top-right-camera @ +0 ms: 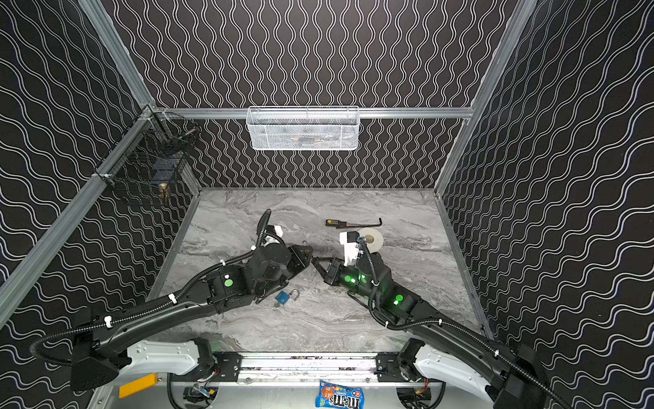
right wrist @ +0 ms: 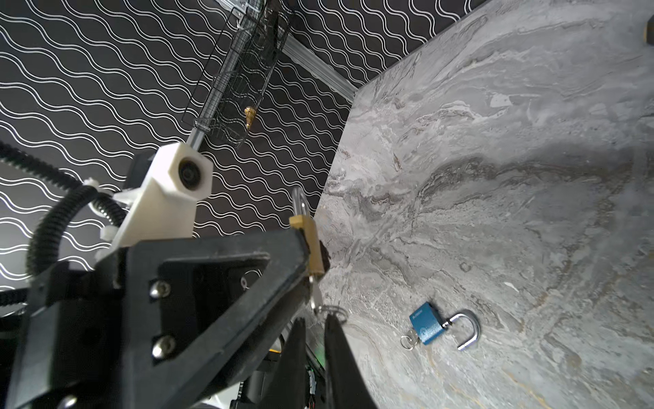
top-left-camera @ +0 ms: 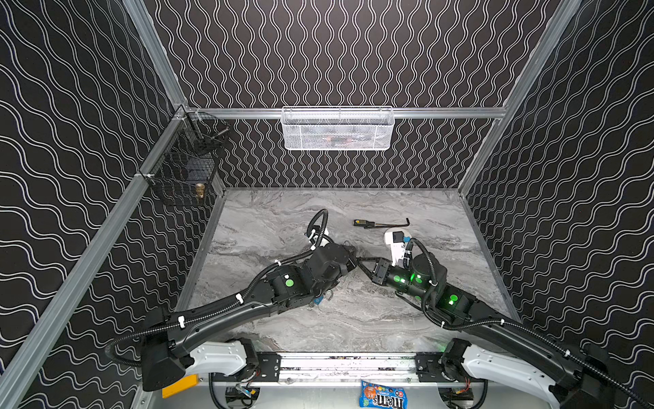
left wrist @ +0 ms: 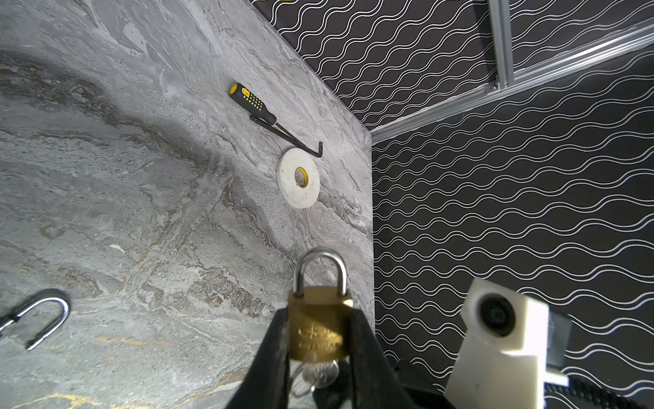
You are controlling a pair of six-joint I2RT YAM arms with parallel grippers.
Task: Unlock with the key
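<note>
My left gripper [left wrist: 318, 313] is shut on a brass padlock [left wrist: 316, 325], squeezing its body between both fingers above the table. The steel shackle [left wrist: 320, 269] is closed. A silver key [left wrist: 320, 373] sits in the padlock's keyhole with a ring on it. In the right wrist view the padlock [right wrist: 311, 244] shows edge-on, with the key [right wrist: 314, 299] hanging under it. My right gripper [right wrist: 315, 320] has its tips just below the key, by the key ring [right wrist: 332, 311], a narrow gap apart with nothing between them. In both top views the grippers meet mid-table [top-left-camera: 355, 257] [top-right-camera: 311, 255].
A blue padlock [right wrist: 424, 327] lies on the marble table [top-left-camera: 269, 226] with its shackle open and a key in it. A screwdriver [top-left-camera: 364, 223], a hex key [top-left-camera: 393, 223] and a white tape roll [top-right-camera: 371, 239] lie farther back. A white basket [top-left-camera: 338, 129] and a black wire basket [top-left-camera: 184, 170] hang on the walls.
</note>
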